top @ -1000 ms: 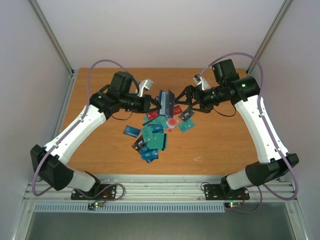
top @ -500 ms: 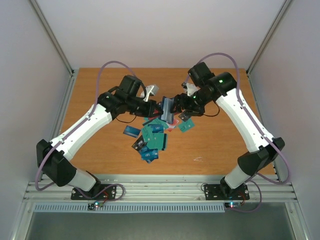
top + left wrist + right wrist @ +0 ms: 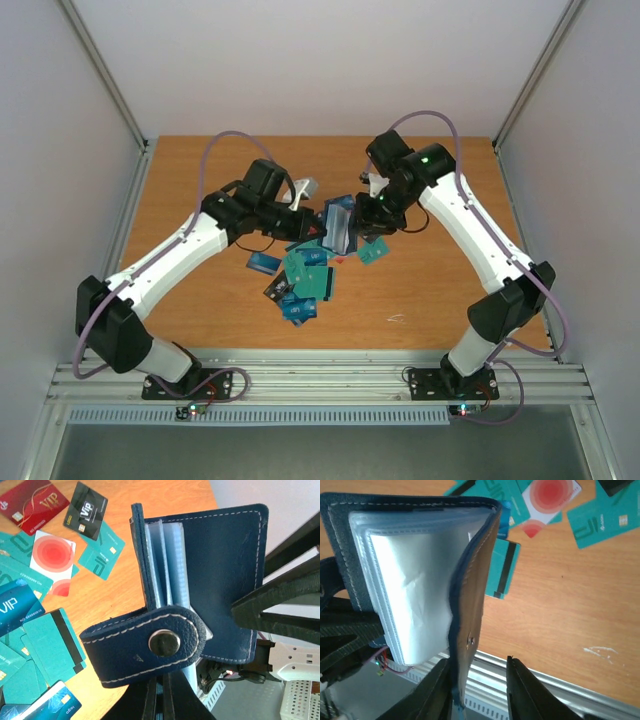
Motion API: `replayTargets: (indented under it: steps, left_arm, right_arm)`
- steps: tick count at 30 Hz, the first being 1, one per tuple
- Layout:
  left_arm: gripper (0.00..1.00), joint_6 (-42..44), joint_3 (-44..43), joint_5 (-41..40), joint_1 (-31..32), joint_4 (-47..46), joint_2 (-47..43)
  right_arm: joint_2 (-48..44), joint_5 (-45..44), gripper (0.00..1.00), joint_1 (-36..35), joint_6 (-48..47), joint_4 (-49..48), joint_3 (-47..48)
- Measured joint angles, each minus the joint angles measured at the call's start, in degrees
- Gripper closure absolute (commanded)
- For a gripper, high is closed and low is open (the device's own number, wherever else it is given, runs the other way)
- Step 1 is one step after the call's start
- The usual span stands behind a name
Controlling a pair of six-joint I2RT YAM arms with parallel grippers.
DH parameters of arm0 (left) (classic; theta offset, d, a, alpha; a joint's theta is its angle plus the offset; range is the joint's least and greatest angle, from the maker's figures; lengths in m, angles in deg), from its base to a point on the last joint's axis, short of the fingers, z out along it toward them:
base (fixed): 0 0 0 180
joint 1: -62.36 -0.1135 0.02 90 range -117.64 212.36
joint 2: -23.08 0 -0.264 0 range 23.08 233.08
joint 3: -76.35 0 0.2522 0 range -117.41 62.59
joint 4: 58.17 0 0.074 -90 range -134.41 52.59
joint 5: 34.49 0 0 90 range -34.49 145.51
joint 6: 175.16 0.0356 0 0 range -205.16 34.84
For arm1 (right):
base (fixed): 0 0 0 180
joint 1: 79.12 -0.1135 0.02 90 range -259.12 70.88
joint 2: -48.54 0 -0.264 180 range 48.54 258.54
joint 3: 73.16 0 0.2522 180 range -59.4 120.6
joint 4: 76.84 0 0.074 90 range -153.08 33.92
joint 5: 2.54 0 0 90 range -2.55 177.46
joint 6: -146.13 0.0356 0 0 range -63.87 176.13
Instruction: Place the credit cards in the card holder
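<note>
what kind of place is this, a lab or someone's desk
Most likely a robotics lab cell, not a desk: a wooden table boxed in by plain white walls, an aluminium rail at its near edge carrying the left arm and right arm, and credit cards scattered on it.

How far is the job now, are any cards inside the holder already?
Done: the card holder is off the table and open. In hand: the left gripper grips it, and the right gripper straddles one cover. To do: its clear sleeves look empty, and the credit cards lie on the table.
</note>
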Motion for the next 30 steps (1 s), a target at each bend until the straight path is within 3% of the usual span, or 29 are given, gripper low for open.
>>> replayTargets:
  steps: [6, 12, 18, 30]
  left_arm:
    - [1.00, -2.1, 4.8, 0.2, 0.5, -3.9, 0.0]
    - [1.00, -5.4, 11.3, 1.5, 1.1, -10.4, 0.7]
    - [1.00, -9.9, 15.6, 4.2, 1.5, -19.3, 7.3]
    - [1.00, -13.1, 16.2, 6.1, 5.4, -27.1, 17.9]
  right_arm:
    - [0.0, -1.1, 0.98, 0.0, 0.0, 0.4, -5.2]
    - [-1.1, -2.1, 0.99, 0.7, 0.3, -0.8, -13.4]
    - [-3.4, -2.1, 0.99, 4.8, -0.5, -4.8, -23.9]
    - [-3.5, -2.1, 0.99, 10.3, -1.2, -13.2, -38.7]
